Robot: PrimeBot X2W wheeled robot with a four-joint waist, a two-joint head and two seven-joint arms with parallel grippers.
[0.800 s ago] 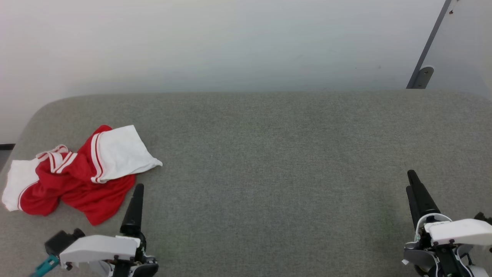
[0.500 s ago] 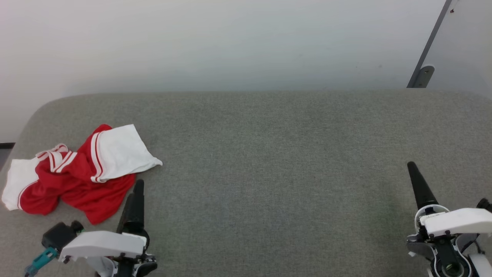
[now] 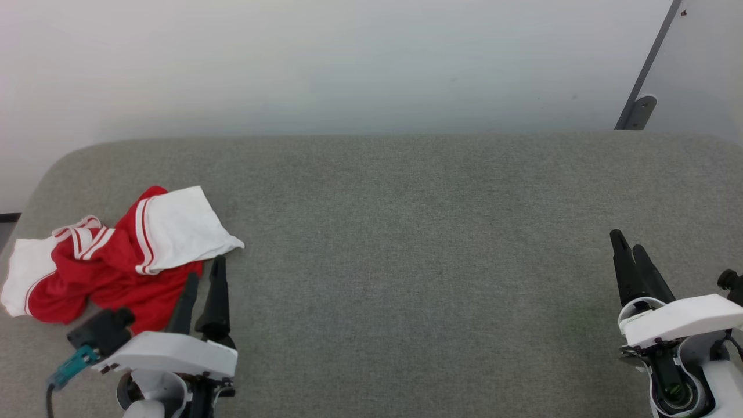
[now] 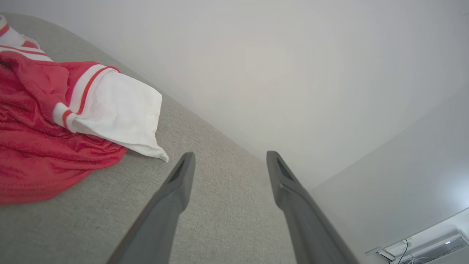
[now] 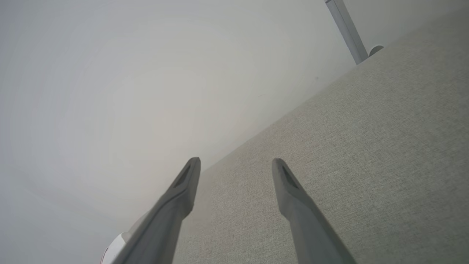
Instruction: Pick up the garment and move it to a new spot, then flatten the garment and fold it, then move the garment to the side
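Observation:
The garment (image 3: 110, 261), a red shirt with white sleeves and striped trim, lies crumpled at the left end of the grey table (image 3: 406, 232). In the left wrist view the garment (image 4: 55, 121) fills the left side, one white sleeve toward the fingers. My left gripper (image 3: 204, 271) is open and empty, its fingertips over the garment's near right edge. In its own view the left gripper (image 4: 229, 161) points past the sleeve tip, apart from the cloth. My right gripper (image 3: 627, 241) stands open and empty at the table's right end; the right gripper (image 5: 236, 165) is above bare felt.
A pale wall rises behind the table. A grey metal post (image 3: 644, 75) with a bracket (image 3: 640, 110) stands at the back right. The table's rounded left corner (image 3: 40, 180) lies just beyond the garment. A teal connector (image 3: 69, 366) hangs off my left wrist.
My left gripper has moved forward to the garment's edge and turned so both fingers show apart. My right gripper has also moved forward and rotated. The garment has not moved.

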